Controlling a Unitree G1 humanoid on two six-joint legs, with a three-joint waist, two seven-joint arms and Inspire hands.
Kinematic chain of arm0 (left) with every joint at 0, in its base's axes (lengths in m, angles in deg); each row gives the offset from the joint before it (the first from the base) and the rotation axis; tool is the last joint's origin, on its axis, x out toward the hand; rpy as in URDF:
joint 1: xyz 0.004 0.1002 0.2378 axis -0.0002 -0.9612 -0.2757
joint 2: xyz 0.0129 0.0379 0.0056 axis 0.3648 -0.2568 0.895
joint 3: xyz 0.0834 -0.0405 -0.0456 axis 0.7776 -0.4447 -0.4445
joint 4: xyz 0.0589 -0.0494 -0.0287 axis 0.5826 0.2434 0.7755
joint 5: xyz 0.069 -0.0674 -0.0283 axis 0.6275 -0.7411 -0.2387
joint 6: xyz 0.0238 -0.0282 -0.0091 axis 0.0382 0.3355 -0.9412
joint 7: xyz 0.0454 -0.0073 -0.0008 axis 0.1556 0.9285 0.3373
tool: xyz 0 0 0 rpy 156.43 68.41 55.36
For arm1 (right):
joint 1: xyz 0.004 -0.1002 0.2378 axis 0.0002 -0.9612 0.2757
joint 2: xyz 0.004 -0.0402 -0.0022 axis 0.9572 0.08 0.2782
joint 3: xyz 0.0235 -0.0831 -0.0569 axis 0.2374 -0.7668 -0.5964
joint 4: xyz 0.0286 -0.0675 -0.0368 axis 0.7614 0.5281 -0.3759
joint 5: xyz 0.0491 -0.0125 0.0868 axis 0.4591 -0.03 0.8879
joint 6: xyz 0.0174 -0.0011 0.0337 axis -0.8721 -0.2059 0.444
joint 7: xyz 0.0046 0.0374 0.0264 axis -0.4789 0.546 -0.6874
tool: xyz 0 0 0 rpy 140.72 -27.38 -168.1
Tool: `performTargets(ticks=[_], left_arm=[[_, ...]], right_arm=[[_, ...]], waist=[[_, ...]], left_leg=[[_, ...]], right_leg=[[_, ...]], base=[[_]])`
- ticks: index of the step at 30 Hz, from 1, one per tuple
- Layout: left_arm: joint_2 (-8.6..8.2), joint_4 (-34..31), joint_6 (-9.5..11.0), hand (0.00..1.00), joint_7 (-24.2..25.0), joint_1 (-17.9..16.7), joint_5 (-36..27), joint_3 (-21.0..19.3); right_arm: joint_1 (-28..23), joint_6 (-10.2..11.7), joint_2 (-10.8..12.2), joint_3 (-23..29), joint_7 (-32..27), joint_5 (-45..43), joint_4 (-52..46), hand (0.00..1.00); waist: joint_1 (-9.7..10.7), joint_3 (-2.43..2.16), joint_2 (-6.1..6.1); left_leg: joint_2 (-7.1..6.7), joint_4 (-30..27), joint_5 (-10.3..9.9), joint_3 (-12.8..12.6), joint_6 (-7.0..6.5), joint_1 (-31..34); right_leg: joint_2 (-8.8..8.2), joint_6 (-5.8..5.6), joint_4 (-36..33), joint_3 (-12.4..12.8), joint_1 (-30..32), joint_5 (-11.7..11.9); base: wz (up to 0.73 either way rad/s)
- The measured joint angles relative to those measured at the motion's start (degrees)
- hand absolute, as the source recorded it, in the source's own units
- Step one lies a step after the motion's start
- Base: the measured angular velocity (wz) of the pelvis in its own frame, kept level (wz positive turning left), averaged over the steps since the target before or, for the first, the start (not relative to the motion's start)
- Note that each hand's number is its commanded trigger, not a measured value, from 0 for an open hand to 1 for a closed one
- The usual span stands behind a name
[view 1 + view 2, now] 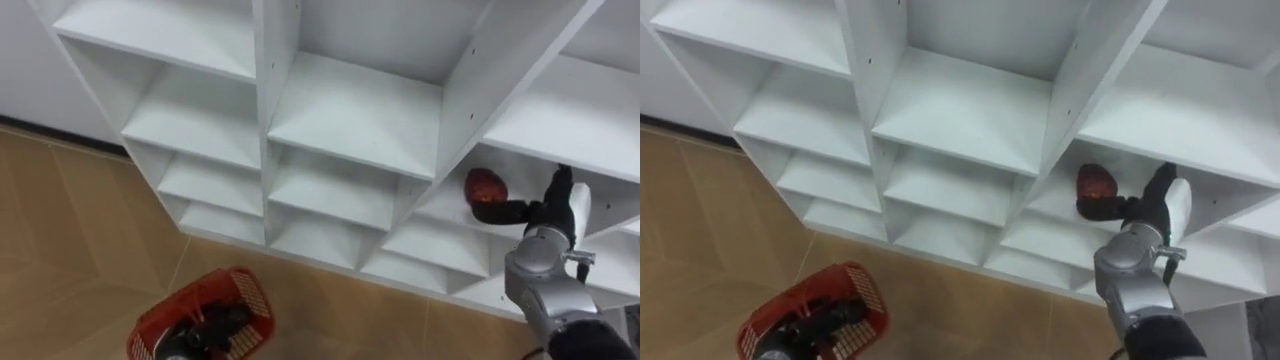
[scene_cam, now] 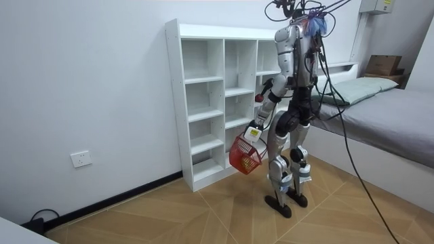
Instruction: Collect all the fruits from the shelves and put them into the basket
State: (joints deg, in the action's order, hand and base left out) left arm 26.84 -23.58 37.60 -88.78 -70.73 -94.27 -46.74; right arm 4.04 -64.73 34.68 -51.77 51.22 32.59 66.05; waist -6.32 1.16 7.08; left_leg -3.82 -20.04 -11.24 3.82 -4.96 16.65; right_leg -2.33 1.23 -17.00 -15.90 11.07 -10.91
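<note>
— Where is the right arm?
— It comes in from the lower right and reaches forward, forearm raised. The right hand (image 1: 530,212) has its dark fingers open at a red fruit (image 1: 484,185).
— And the left?
— It hangs low at the robot's side (elbow a little bent, by the room view). The left hand (image 1: 212,327) is closed on the handle of a red basket (image 1: 222,276).
— Stance?
— Upright, both feet down.
</note>
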Motion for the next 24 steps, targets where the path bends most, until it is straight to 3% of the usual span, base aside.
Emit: performTargets(ticks=[5, 17, 24], left_arm=[[-0.88, 2.12, 1.09, 1.00, 0.82, 2.46, 2.17, 1.03], [-2.82, 6.88, 1.63, 1.00, 1.04, 7.62, 3.40, 2.63], [-3.36, 6.87, 2.36, 1.00, 1.82, 8.36, 3.93, 4.89]], right_arm=[[1.62, 1.25, 0.04, -0.02, -1.17, -1.73, 0.00, 0.00], [7.52, 2.61, -0.02, 1.70, -3.04, -1.81, 4.23, 0.00], [7.83, 3.88, -0.02, 2.19, -3.10, -1.89, 4.51, 0.00]], waist=[[-0.27, 1.00, 0.00], [-0.23, 1.25, -0.09], [-0.43, 1.69, -0.83]], left_leg=[[-0.11, -0.78, 0.22, -0.11, -0.12, 1.92], [-0.62, -1.53, 0.45, -0.96, -0.46, 5.27], [-0.82, -1.45, 0.64, -1.95, -0.82, 6.59]], right_leg=[[-0.20, -0.01, -0.93, 0.30, 2.14, -0.05], [-0.99, -0.14, -4.84, 3.29, 7.32, -1.06], [-1.50, -0.15, -4.98, 2.94, 8.86, -1.08]], base=[[0.00], [-0.03], [-0.06]])
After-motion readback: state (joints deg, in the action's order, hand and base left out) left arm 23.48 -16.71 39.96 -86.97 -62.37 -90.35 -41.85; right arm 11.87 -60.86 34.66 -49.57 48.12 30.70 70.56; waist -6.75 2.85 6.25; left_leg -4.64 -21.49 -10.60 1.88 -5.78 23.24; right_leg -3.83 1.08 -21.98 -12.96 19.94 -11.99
